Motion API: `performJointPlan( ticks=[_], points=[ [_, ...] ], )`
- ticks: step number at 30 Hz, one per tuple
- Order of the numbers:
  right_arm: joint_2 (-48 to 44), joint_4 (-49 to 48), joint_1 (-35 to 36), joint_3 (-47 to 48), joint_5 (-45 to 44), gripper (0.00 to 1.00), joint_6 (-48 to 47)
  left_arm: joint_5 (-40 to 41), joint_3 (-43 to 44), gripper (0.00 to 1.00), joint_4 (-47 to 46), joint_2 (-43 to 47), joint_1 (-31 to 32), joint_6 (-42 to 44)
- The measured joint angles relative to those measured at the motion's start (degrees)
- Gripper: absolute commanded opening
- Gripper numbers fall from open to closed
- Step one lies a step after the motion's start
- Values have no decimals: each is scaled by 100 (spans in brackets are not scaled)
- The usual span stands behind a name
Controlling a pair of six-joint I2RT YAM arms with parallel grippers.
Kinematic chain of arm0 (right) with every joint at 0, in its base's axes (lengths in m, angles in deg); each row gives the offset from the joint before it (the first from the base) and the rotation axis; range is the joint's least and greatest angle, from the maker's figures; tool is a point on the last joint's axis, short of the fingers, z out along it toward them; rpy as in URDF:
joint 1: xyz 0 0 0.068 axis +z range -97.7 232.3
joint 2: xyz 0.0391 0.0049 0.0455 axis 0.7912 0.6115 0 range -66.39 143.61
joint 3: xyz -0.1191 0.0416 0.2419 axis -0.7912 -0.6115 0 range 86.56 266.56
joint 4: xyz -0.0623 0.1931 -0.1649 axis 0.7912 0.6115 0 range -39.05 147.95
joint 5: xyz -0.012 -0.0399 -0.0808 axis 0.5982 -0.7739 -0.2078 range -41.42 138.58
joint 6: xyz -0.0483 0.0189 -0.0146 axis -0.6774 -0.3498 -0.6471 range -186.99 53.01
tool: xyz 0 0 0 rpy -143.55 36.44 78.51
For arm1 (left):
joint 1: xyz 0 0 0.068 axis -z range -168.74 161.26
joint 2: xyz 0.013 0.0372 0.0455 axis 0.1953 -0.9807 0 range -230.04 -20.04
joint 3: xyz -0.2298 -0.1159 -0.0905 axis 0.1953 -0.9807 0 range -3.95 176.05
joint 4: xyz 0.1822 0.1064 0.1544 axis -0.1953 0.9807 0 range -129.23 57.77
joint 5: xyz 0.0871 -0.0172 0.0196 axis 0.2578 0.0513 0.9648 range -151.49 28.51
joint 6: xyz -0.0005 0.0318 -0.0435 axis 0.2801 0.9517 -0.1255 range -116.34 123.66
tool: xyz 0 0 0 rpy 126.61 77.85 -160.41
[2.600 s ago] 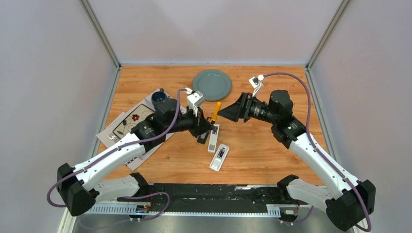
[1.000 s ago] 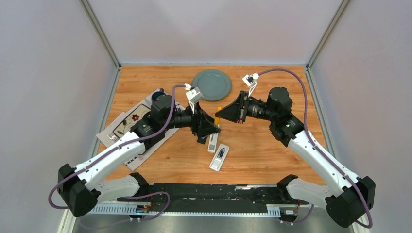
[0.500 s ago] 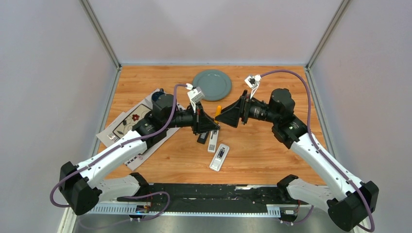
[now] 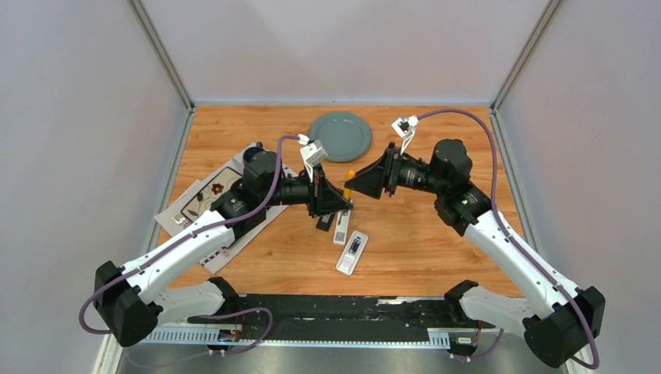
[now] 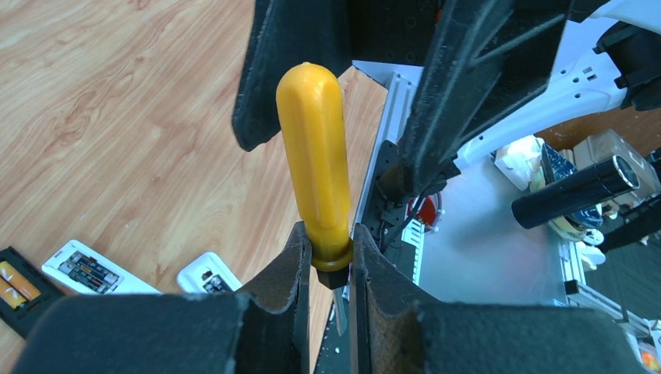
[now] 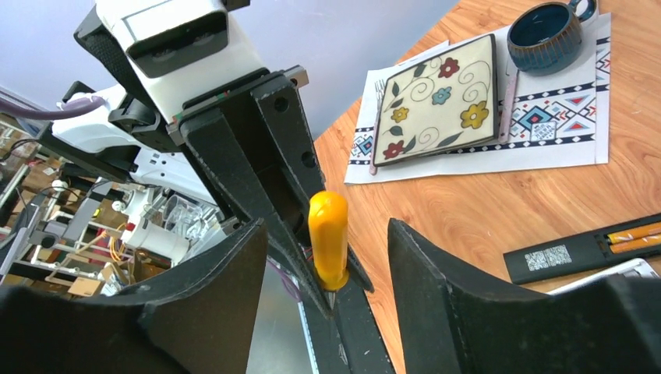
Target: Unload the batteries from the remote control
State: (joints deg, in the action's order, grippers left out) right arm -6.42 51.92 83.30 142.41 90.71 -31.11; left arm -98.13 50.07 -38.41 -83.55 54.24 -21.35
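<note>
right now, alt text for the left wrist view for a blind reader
The left gripper clamps a yellow-handled screwdriver by its collar, handle up, with the open right gripper flanking the handle. Lower left on the wooden table lie opened remotes with batteries inside.

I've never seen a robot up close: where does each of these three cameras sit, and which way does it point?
Top external: fixed above and behind, looking down on the wooden table; shows the left arm and right arm.
Left wrist: on the left arm, looking along its own jaws, shut on the yellow screwdriver, toward the right arm's jaws.
Right wrist: on the right arm, looking between its own open jaws at the screwdriver and the placemat.
Shared: both wrist views show the screwdriver, from opposite sides.
</note>
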Motion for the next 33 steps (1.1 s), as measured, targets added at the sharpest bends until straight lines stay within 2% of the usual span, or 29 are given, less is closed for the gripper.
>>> performJointPlan(
  ticks=[2, 5, 6, 8, 9, 11, 13, 14, 16, 17, 19, 20, 21, 23, 26, 33],
  points=[
    [96, -116, 0, 4, 35, 57, 63, -44, 0, 0, -4, 0, 0, -2],
    [229, -210, 0, 9, 68, 47, 142, -87, 0, 0, -17, -2, 0, -17],
    [269, -219, 0, 20, 83, 38, 168, -96, 0, 0, -24, -2, 0, -17],
    [323, -227, 0, 50, 107, 26, 190, -122, 0, 0, -26, -2, 0, -17],
    [339, -238, 0, 74, 146, 11, 208, -120, 0, 0, -24, -2, 0, -20],
    [343, -267, 2, 111, 192, 0, 221, -109, 0, 0, -26, -9, -7, -33],
    [341, -284, 4, 120, 201, 0, 197, -125, 2, 0, -52, -2, -13, -48],
    [341, -289, 4, 120, 203, 0, 195, -122, 2, 7, -63, -2, -17, -50],
    [337, -289, 4, 120, 190, 0, 188, -105, 2, 23, -63, -4, -22, -46],
    [330, -289, 4, 120, 175, 0, 179, -92, 2, 43, -63, -2, -22, -44],
    [319, -267, 4, 120, 131, 0, 179, -48, 2, 58, -68, 2, -22, -44],
    [304, -238, 4, 120, 83, 0, 155, -26, -7, 69, -63, 15, -22, -2],
    [280, -168, 4, 120, 26, 0, 122, 22, -37, 74, -66, 44, -20, -15],
    [212, 28, 4, 118, -177, 0, 26, 122, -136, 80, -63, 142, -22, 9],
    [118, 365, 4, 109, -544, 0, -140, 356, -378, 85, 46, 350, -22, 9],
    [-118, 1196, -190, -273, -1602, 0, -372, 1161, -970, 85, 505, 527, 0, -20]
  ],
)
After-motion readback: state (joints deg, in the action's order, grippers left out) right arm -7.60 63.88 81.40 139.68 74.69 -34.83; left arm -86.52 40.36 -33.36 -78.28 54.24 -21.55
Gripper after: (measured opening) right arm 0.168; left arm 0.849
